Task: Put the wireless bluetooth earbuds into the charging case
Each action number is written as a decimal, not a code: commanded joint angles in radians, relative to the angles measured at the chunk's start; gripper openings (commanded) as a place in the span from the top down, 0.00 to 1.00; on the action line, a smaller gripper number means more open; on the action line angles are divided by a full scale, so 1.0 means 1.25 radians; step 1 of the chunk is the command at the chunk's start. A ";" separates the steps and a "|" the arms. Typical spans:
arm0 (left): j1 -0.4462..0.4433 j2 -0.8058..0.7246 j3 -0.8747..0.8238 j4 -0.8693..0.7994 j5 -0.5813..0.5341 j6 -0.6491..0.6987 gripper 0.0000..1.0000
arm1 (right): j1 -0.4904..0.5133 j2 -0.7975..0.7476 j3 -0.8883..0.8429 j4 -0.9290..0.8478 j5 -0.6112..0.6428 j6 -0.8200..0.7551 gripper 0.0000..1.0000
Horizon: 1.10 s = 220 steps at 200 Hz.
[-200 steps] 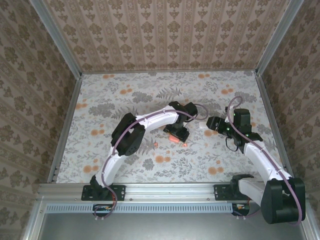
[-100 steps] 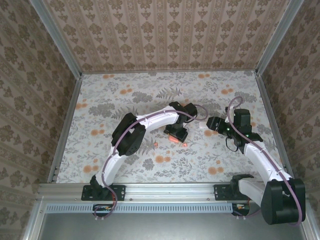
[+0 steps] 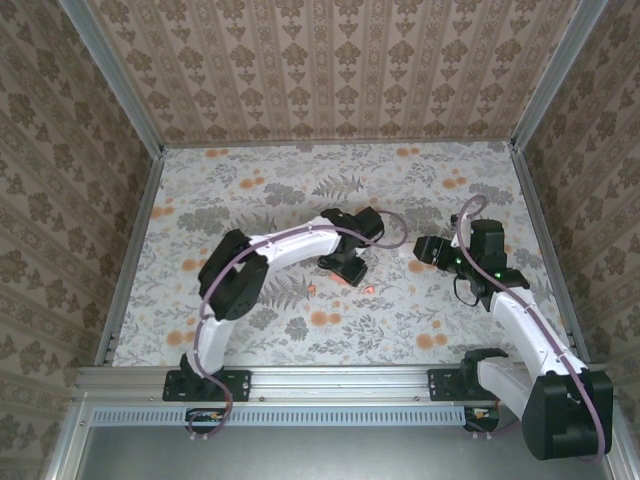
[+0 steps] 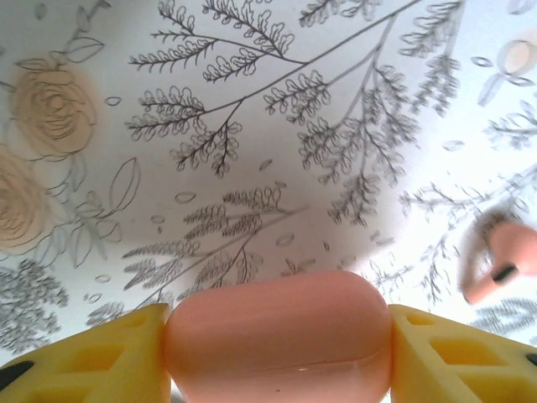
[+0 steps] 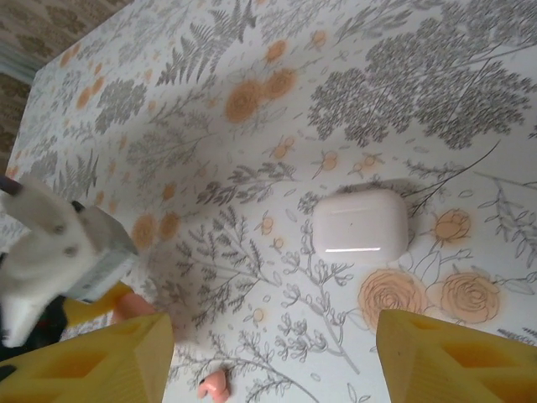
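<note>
Top external view: the left gripper point(image 3: 347, 272) sits low over the middle of the floral-print tabletop point(image 3: 250, 190), on top of the glossy pink rounded plastic charging case point(image 3: 345, 280). Just a sliver of pink shows under the gripper. One tiny pinkish-red earbud point(image 3: 313, 290) lies on the tabletop just left of the pink case. A second pinkish-red earbud point(image 3: 368, 288) lies just right of it, and both are apart from it. The right gripper point(image 3: 422, 250) is off to the right of the pink case. The white rounded-square plastic charging case point(image 3: 405, 252) lies just off its tip, between it and the pink case. I cannot tell the state of either pair of fingers from this height. Left wrist view: the two yellow fingers point(image 4: 84, 361) press flush against the two ends of the pink case point(image 4: 277, 323) and are clamped on it. A thin seam runs low across the case's near face. A blurred pinkish-red earbud point(image 4: 503, 264) lies on the tabletop beyond the pink case, toward the right edge, not touching it. Right wrist view: the right gripper's yellow fingers point(image 5: 457, 361) stand wide apart with bare tabletop between them. The white case point(image 5: 361, 222) lies flat with its lid shut, ahead of the fingers and touching neither. Farther left is the left arm's white-and-grey wrist point(image 5: 50, 243), with a patch of the pink case point(image 5: 130, 306) below it. One pinkish-red earbud point(image 5: 214, 386) lies on the tabletop just right of the pink case, at the bottom edge.
</note>
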 commanded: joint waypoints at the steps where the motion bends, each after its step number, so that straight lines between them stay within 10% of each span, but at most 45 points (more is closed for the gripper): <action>1: 0.000 -0.098 -0.077 0.128 0.013 0.128 0.49 | -0.004 0.026 0.050 -0.076 -0.140 -0.054 0.35; 86: 0.007 -0.390 -0.440 0.526 0.252 0.467 0.48 | 0.022 0.113 0.149 -0.214 -0.416 -0.076 0.46; 220: 0.005 -0.473 -0.541 0.624 0.296 0.510 0.52 | 0.241 0.191 0.148 -0.153 -0.390 0.079 0.54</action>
